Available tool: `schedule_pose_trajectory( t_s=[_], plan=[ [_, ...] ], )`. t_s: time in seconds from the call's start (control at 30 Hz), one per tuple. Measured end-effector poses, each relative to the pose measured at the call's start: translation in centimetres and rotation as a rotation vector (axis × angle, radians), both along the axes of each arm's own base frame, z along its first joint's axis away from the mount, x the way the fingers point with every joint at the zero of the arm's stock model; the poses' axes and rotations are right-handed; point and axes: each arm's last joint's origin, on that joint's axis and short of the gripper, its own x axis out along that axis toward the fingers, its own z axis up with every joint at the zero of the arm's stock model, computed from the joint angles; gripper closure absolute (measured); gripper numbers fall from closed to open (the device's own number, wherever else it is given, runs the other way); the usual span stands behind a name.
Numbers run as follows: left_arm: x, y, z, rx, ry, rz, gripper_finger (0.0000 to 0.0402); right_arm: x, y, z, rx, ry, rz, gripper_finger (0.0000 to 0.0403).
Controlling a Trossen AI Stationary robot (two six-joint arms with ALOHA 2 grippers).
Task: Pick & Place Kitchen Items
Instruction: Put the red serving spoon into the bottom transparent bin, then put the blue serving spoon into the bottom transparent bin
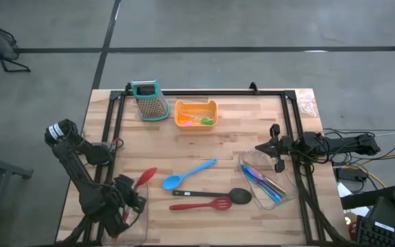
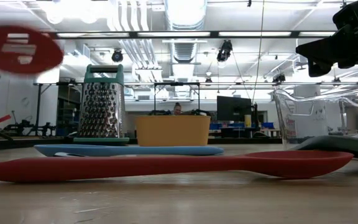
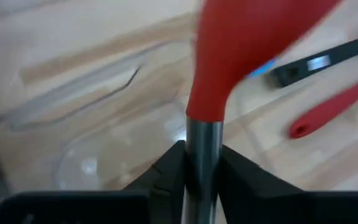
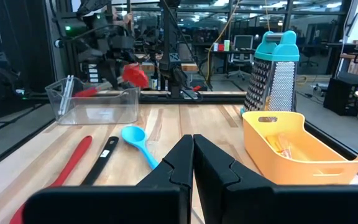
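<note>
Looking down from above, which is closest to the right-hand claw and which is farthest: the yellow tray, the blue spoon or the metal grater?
Measured from the right gripper in the high view:
1. Yellow tray, toward the table's back, left of the gripper.
2. Blue spoon, mid-table toward the front; fairly close to the tray's distance, but a little farther.
3. Metal grater, at the back edge, clearly farthest.

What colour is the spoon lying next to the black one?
Blue spoon, clearest in the high view.
</note>
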Motion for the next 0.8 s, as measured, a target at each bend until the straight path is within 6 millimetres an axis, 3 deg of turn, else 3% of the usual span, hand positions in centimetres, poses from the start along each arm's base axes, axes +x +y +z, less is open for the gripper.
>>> schedule_pose_trajectory(
  t_s=[0.13, 0.43, 0.8],
  plan=[
    [-0.3, 0.1, -0.7, -0.040, 0.071, 0.036, 0.0300, 0.0, 0.0, 0.0, -0.002, 0.000, 0.000, 0.0394],
    [-0.3, 0.4, -1.3, -0.003, 0.031, 0.043, 0.0290, 0.0, 0.0, 0.0, -0.002, 0.000, 0.000, 0.0394],
    [-0.4, 1.0, -0.5, 0.013, 0.102, 0.047, 0.0189, 0.0, 0.0, 0.0, 0.000, 0.001, 0.000, 0.0394]
  ],
)
